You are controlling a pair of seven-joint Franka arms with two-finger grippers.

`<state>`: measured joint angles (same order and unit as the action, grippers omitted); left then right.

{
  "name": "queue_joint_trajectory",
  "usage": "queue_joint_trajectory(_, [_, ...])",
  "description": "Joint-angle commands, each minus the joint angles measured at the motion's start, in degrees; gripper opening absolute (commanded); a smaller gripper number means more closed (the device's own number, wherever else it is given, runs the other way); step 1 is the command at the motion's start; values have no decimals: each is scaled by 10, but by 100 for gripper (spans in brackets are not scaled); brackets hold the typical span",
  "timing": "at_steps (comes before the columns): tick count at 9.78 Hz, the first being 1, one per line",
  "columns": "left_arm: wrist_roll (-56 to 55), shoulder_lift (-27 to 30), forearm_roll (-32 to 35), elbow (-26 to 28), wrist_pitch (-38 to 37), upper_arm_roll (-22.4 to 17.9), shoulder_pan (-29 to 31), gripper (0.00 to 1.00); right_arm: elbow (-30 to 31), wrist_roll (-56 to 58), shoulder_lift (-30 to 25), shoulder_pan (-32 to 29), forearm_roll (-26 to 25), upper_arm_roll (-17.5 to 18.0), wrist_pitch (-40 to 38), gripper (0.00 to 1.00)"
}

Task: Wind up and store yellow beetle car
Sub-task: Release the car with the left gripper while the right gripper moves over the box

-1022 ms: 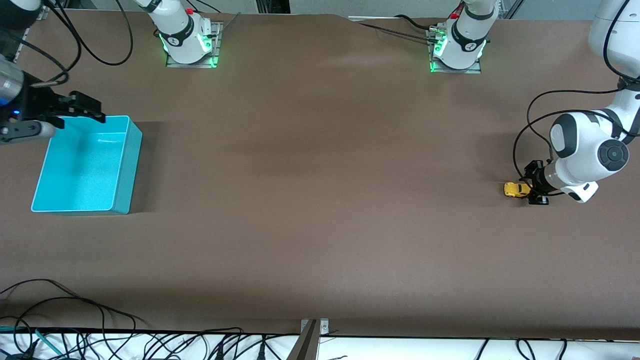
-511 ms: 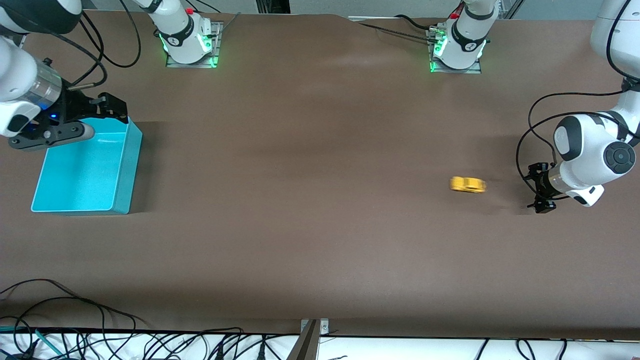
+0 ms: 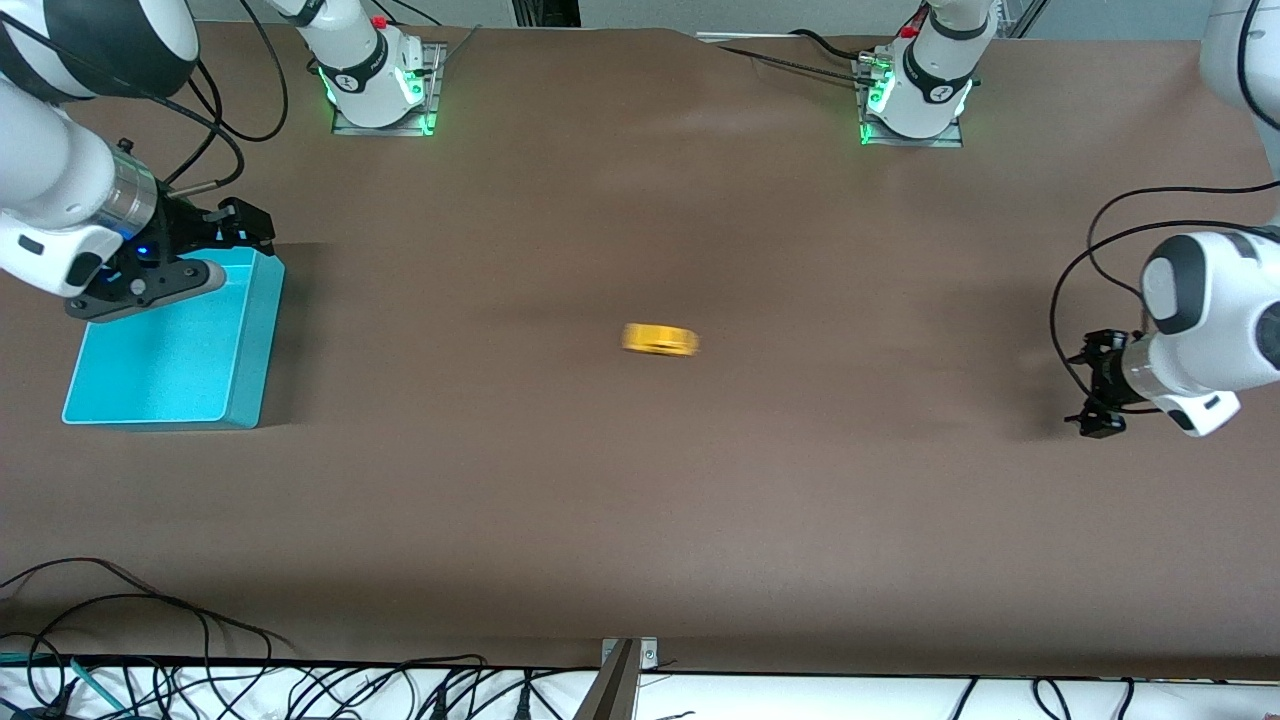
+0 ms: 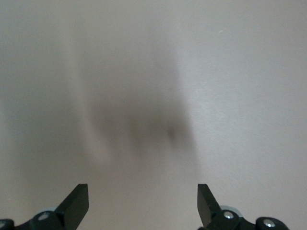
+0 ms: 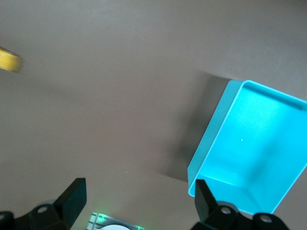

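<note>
The yellow beetle car [image 3: 660,340] is a blurred yellow streak on the brown table near its middle, free of both grippers. It also shows at the edge of the right wrist view [image 5: 8,61]. My left gripper [image 3: 1093,393] is open and empty at the left arm's end of the table, well away from the car; its wrist view [image 4: 143,203] shows only bare table. My right gripper [image 3: 243,228] is open and empty over the corner of the turquoise bin [image 3: 250,340], which also shows in the right wrist view [image 5: 216,139].
The two arm bases [image 3: 375,75] [image 3: 915,90] stand along the table edge farthest from the front camera. Cables [image 3: 150,640] lie along the edge nearest to it.
The car has left my left gripper and rolled across the table toward the right arm's end. My left gripper has drawn back. My right gripper has moved over the bin's corner.
</note>
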<state>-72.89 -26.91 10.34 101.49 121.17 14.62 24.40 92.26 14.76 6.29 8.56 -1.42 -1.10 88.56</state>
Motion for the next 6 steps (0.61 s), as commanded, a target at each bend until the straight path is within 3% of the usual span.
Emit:
queue_joint_trajectory(1, [102,1,-15,-86,-99,15,4,100,1,36,12,4,17,-4,6,100])
queue_joint_trajectory(3, [179,2,-32,-140,-152,22,3,100,9,153,35,3,18,-3,25,100])
queue_joint_trajectory(5, [246,4,-37,-182,-200,32,4,100,61,290,35,-23,19,1,91,100])
queue_joint_trajectory(6, [284,12,-44,-189,-208,36,5,100,89,341,33,-49,19,20,114,100])
